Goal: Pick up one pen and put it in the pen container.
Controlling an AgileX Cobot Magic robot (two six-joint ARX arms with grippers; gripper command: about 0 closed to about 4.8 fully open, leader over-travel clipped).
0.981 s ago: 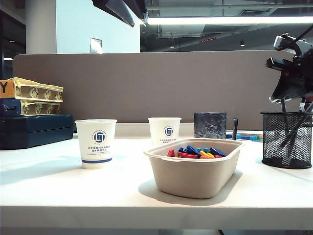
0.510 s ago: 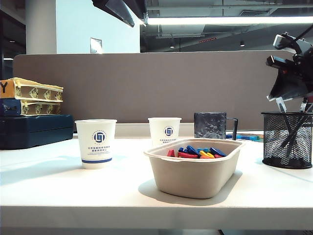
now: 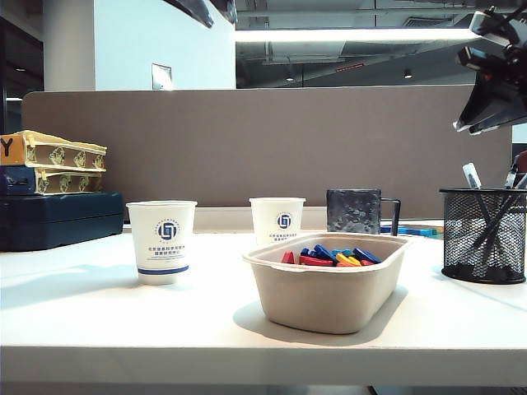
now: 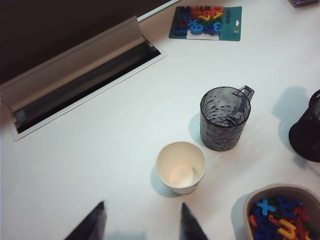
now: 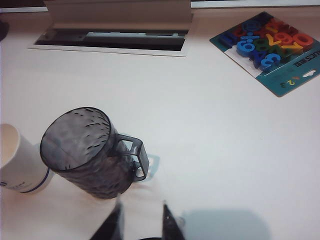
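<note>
The pen (image 3: 472, 178) stands in the pen container (image 3: 483, 234); above the container the right gripper (image 5: 141, 221) hangs released, empty; the left gripper (image 4: 142, 225) gapes wide, high above the cups

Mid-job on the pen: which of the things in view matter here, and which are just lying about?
Job: pen, standing in pen container; right gripper, open, above it.
Lying about: front paper cup, back paper cup, mug, tray of coloured letters, number card, stacked boxes; left gripper, open, high over the cups.
</note>
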